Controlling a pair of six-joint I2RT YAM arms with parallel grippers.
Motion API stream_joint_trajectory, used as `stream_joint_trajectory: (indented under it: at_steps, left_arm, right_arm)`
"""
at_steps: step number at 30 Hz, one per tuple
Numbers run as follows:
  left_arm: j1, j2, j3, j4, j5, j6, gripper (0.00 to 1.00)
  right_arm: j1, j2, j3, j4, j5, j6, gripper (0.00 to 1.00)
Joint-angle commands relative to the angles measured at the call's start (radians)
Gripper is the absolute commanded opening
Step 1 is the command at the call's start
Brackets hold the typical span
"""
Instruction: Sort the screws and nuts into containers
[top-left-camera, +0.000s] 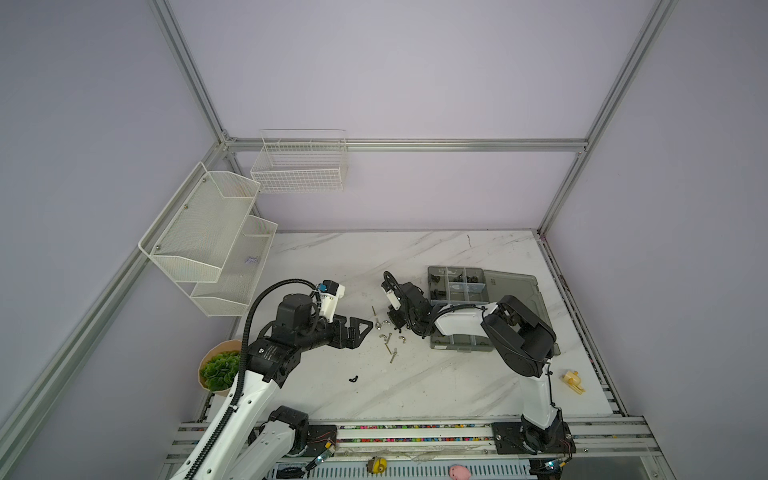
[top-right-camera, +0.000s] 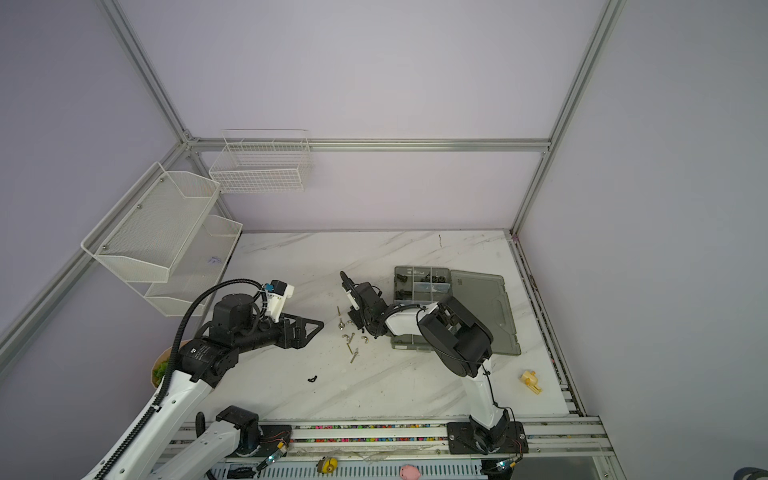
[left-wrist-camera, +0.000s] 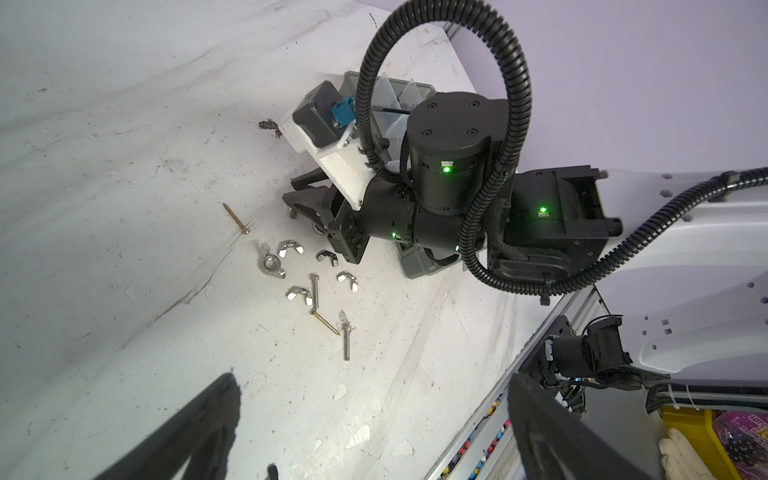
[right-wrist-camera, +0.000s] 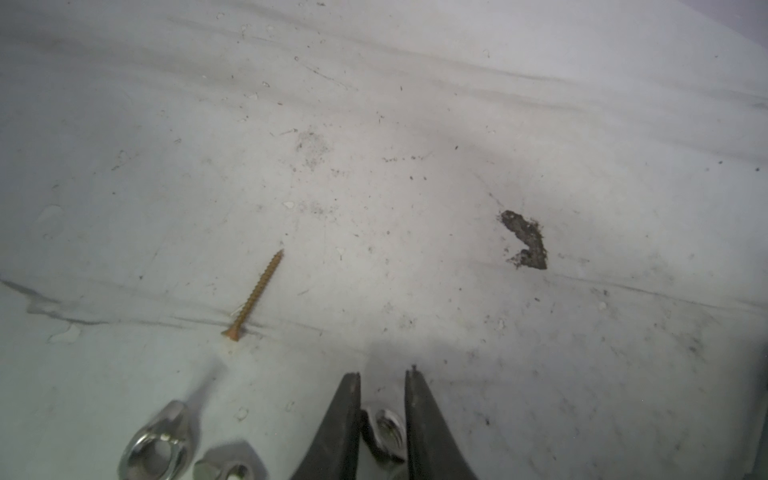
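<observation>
Nearest, a tiny black wing nut (top-left-camera: 353, 378) lies alone on the worktop (top-left-camera: 415, 386). Farther in, screws (left-wrist-camera: 314, 286) and silver wing nuts (left-wrist-camera: 291, 248) lie scattered mid-worktop. The left pincer (top-left-camera: 365, 325) hovers released just left of them. The right pincer (right-wrist-camera: 382, 374), down at the pile's far edge, clenches one wing nut (right-wrist-camera: 388, 430). Behind it, right, sits the open box (top-left-camera: 455, 269), dark pieces (top-left-camera: 459, 275) in its far compartments (top-left-camera: 453, 286).
</observation>
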Motion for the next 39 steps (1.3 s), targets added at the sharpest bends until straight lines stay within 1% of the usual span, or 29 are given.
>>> stream_joint_trajectory:
  at_steps: [1,4,8,10,14,17,21,26,28,32,39]
  left_arm:
    - [0.005,0.000,-0.023,0.006,0.017,0.019,1.00]
    - [0.005,-0.011,-0.023,0.003,-0.002,0.022,1.00]
    - [0.006,-0.020,-0.029,0.009,0.001,0.014,1.00]
    - [0.005,-0.015,-0.028,0.010,0.004,0.017,1.00]
    - [0.005,-0.011,-0.025,0.006,0.013,0.016,1.00]
    - [0.005,-0.020,-0.025,0.005,-0.005,0.017,1.00]
    - [0.006,-0.029,-0.027,0.009,0.008,0.012,1.00]
    - [0.005,-0.029,-0.027,0.014,0.022,0.011,0.99]
    - [0.005,-0.033,-0.029,0.014,0.012,0.012,1.00]
    - [0.005,-0.035,-0.028,0.011,0.006,0.013,1.00]
    - [0.005,-0.031,-0.030,0.013,0.021,0.010,1.00]
  right_arm:
    - [-0.001,0.001,-0.005,-0.016,0.022,-0.001,0.20]
    - [-0.002,0.003,-0.003,-0.011,0.010,0.012,0.18]
    - [-0.003,-0.006,-0.016,0.012,0.009,0.022,0.17]
    - [-0.003,-0.010,-0.014,0.000,0.014,0.032,0.21]
    - [-0.003,-0.027,-0.026,0.004,0.021,0.027,0.24]
    - [-0.003,-0.013,-0.009,-0.020,0.024,0.021,0.25]
    - [-0.003,-0.007,-0.001,-0.050,0.034,0.006,0.25]
    - [-0.002,0.004,0.019,-0.093,0.084,0.000,0.25]
    - [-0.006,0.007,0.017,-0.086,0.093,0.012,0.25]
    - [-0.029,0.017,0.027,-0.086,0.122,0.057,0.21]
    - [-0.069,-0.029,-0.003,-0.064,0.074,0.108,0.23]
